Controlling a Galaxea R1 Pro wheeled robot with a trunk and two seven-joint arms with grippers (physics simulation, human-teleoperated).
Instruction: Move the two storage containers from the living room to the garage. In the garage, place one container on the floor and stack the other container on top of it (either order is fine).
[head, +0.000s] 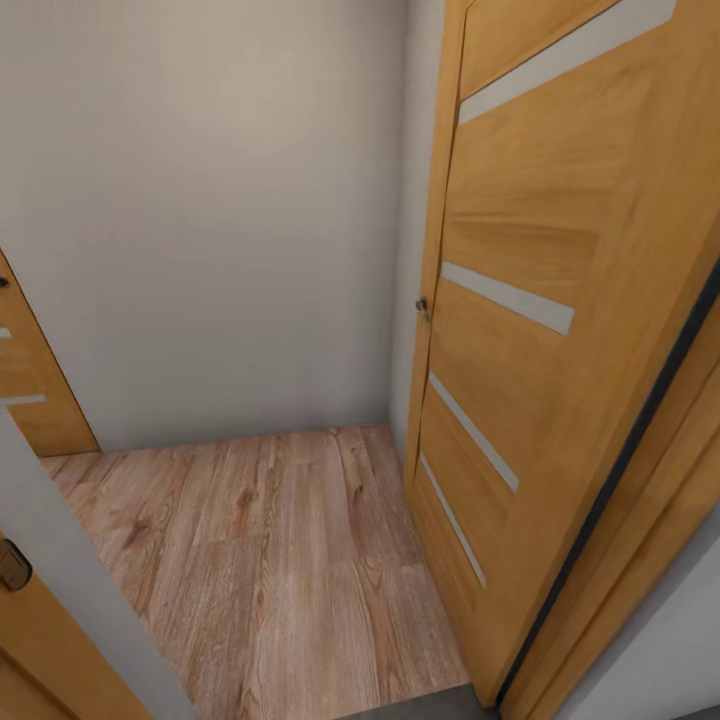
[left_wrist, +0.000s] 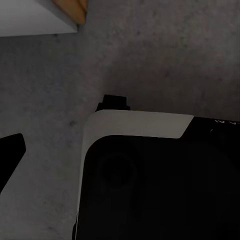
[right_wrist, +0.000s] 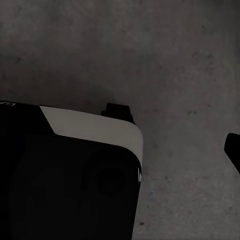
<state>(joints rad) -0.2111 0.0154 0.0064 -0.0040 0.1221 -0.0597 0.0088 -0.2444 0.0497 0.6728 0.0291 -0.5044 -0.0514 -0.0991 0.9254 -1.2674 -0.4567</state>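
Note:
The two storage containers are out of view. In the head view I face a small hallway with a light wood plank floor (head: 270, 560) and a plain cream wall (head: 200, 220). The left wrist view looks down on dark grey concrete floor (left_wrist: 165, 60), with one black fingertip (left_wrist: 11, 152) of my left gripper at the frame's edge and my black, white-banded base beside it. In the right wrist view the same concrete (right_wrist: 125, 50) lies below, and one black fingertip (right_wrist: 233, 150) of my right gripper sits at the edge. Both grippers stand open and hold nothing.
An open wooden door (head: 520, 380) with pale glass strips and a small handle (head: 422, 305) stands close on the right. Another wooden door (head: 30, 390) is at the left, with a door frame (head: 60, 560) near me. My black, white-banded base (left_wrist: 135, 125) (right_wrist: 90, 127) sits on the concrete.

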